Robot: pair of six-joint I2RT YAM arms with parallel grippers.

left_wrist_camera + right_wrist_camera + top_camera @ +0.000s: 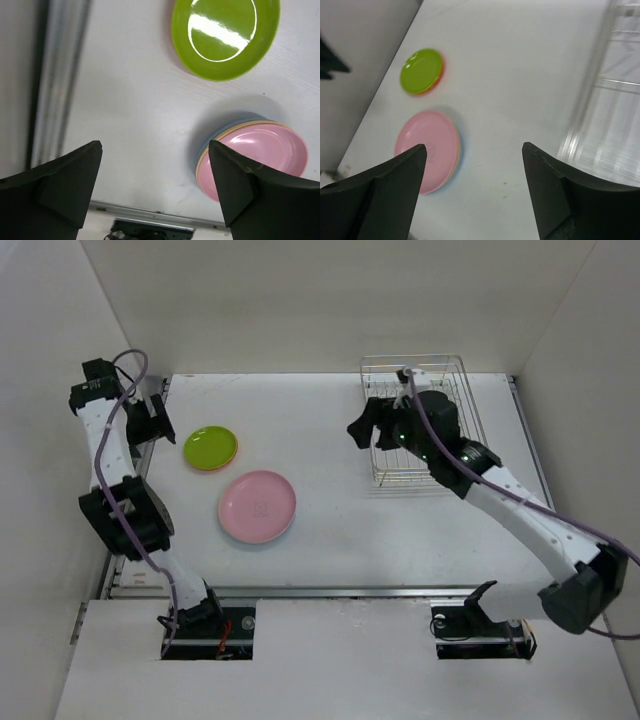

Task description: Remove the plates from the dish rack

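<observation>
The pink plate [257,505] lies on the table left of centre, on top of a tan and a blue plate whose rims show under it [260,150]. Behind it the lime green plate [211,446] rests on an orange one. The wire dish rack [452,375] stands at the back right; no plate shows in its visible part. My left gripper [158,420] hovers open at the table's left edge, beside the green plate [225,35], nothing between its fingers. At the rack's left side my right gripper [362,426] is open and empty, facing the plates [427,147].
White walls close in the table at the back and both sides. A metal rail [300,592] runs along the near edge and another [57,80] down the left edge. The rack's wires [615,100] are just right of my right gripper [474,146].
</observation>
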